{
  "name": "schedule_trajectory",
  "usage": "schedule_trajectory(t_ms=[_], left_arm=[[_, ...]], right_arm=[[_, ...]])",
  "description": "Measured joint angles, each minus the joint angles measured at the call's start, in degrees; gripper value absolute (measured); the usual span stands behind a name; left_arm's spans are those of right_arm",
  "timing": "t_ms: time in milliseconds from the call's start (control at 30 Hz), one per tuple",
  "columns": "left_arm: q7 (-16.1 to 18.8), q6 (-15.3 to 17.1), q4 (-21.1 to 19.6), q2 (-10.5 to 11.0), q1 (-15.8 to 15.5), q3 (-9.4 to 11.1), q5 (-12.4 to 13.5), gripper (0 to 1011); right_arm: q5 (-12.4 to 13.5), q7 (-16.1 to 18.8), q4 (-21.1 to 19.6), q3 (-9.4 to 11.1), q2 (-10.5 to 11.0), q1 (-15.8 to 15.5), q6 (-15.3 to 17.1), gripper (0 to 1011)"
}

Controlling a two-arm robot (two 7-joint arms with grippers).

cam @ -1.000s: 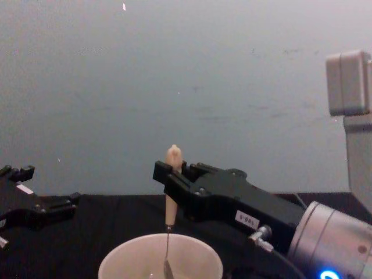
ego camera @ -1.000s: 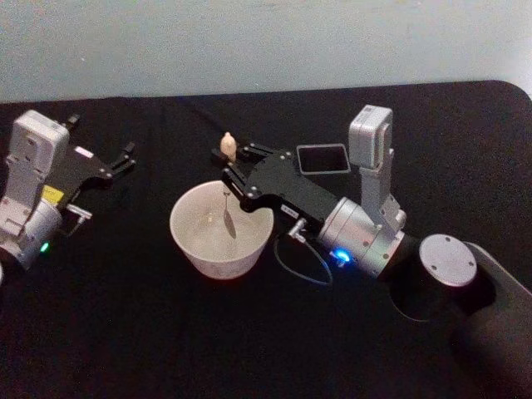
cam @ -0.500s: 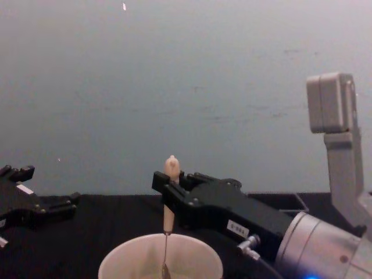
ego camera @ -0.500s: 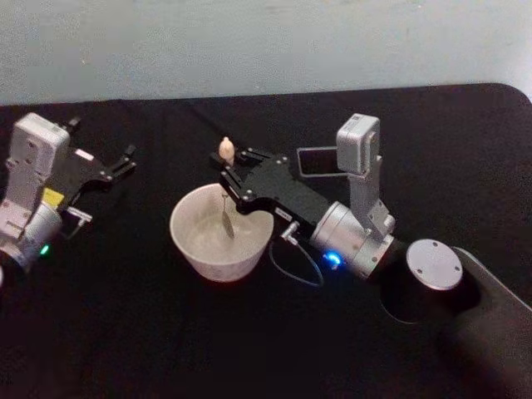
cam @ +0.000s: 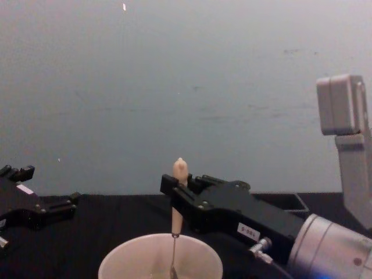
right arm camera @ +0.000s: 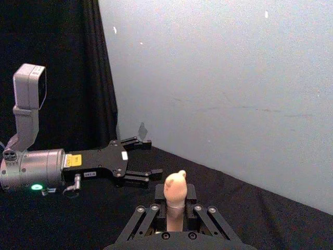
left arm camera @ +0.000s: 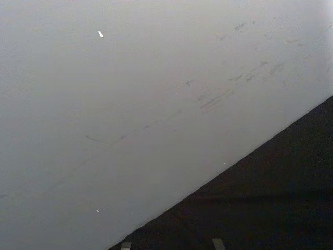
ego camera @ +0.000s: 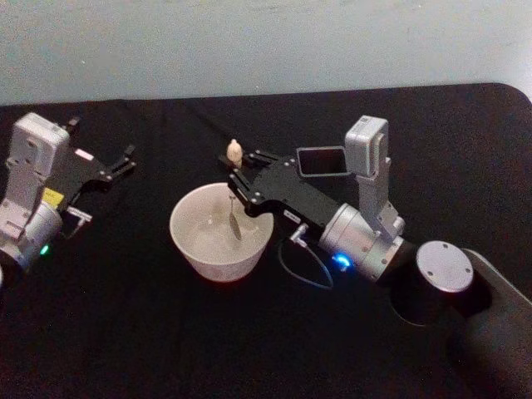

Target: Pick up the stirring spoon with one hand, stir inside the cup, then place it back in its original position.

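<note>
The right hand (ego camera: 243, 169) reaches over the far rim of the cup (ego camera: 208, 259), its blocky fingers pressed together on the pale wooden handle of the stirring spoon (ego camera: 234, 153). The spoon stands nearly upright in that pinch; the knobby tip pokes up above the fingers, and the thin dark shaft drops straight below them into the cup, with the small bowl low inside, near the middle. In the chest view the shaft (cam: 173, 256) enters past the rim without touching it. Whether the bowl touches the cup's bottom I cannot tell.

Behind the right hand, beside its wrist, the dark grey holder box (ego camera: 322, 160) sits on the black counter (ego camera: 125, 332); the arm's upright grey camera housing (ego camera: 366, 148) rises just next to the box. A thin cable loop (ego camera: 304, 270) hangs from the wrist, close to the cup's side on the counter.

Well off to the far side of the cup from the right hand, the left hand (ego camera: 127, 160) rests low over the counter with its fingers spread, apart from the cup and the spoon; nothing lies between its fingers. A plain pale wall (cam: 174, 87) stands behind the counter.
</note>
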Motion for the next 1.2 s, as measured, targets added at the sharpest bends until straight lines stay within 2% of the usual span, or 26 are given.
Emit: schedule_trajectory(t_ms=[567, 833, 1033, 1200], left_arm=[[0.0, 0.0, 0.0, 0.0, 0.0, 0.0, 0.0, 1001], [0.0, 0.0, 0.0, 0.0, 0.0, 0.0, 0.0, 1001], [0.0, 0.0, 0.0, 0.0, 0.0, 0.0, 0.0, 1001], [0.0, 0.0, 0.0, 0.0, 0.0, 0.0, 0.0, 1001]], right_arm=[[1.2, 1.4, -4.8, 0.8, 3.3, -2.8, 1.1, 214], [1.6, 2.3, -6.6, -0.1, 4.4, -4.0, 1.4, 214], [1.5, 2.5, -6.8, -0.9, 4.3, -4.1, 1.5, 214], [1.1, 2.4, -5.9, -1.7, 3.2, -3.3, 1.4, 214]])
